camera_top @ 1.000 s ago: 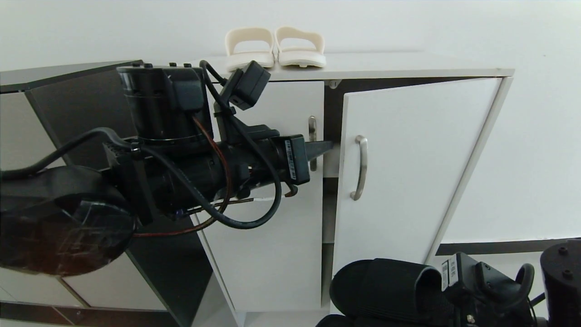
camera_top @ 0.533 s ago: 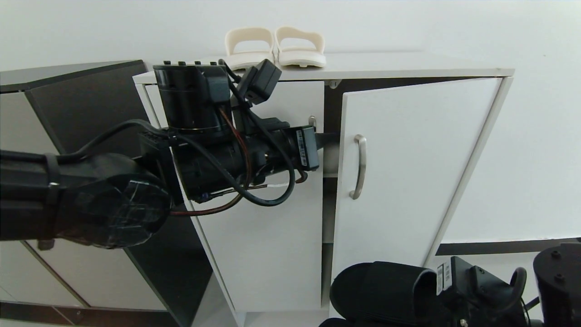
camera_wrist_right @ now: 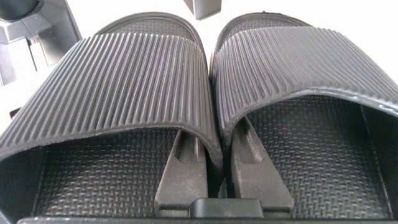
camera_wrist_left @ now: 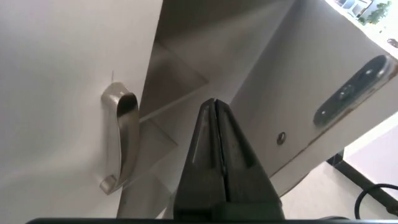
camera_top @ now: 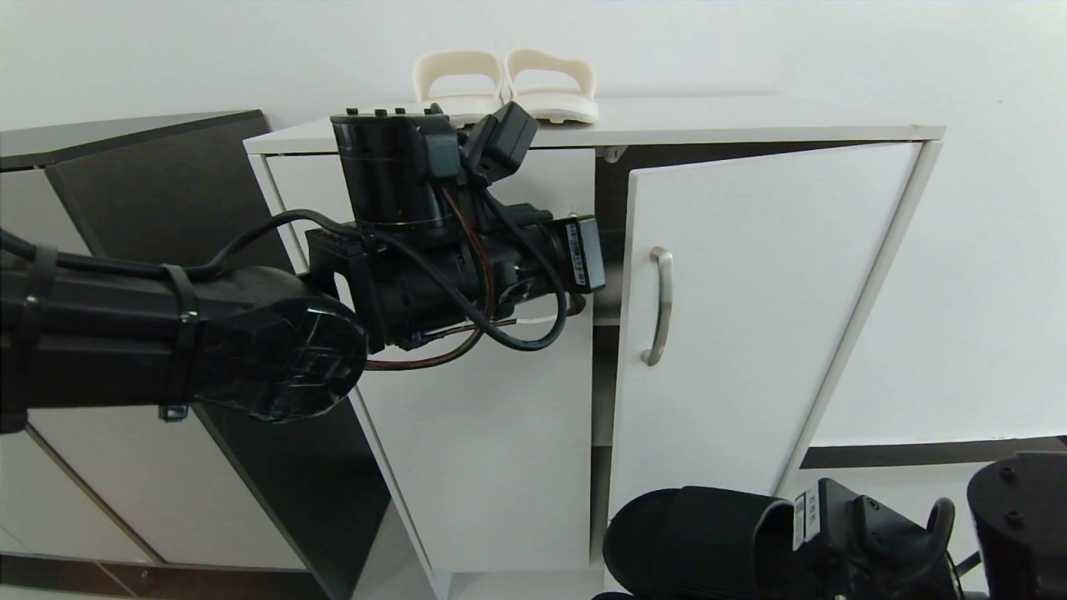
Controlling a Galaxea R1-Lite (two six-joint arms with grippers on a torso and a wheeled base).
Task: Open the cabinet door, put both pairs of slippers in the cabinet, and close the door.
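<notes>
Just ahead of the closed left pincer (camera_wrist_left: 215, 106) lay the gap between the doors of the cabinet (camera_top: 733, 127), the right door (camera_top: 750, 300) ajar and the left door's handle (camera_wrist_left: 121, 140) beside its tip. Clamped in the right pincer (camera_wrist_right: 216, 146), low before the cabinet, were the black slippers (camera_wrist_right: 146, 81); the cream slippers (camera_top: 506, 83) sat on top, above the left pincer.

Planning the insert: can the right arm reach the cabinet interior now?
Probably not. The right door is only ajar, the gap is narrow, and the shut left gripper sits in it. The right gripper holds the black slippers.
</notes>
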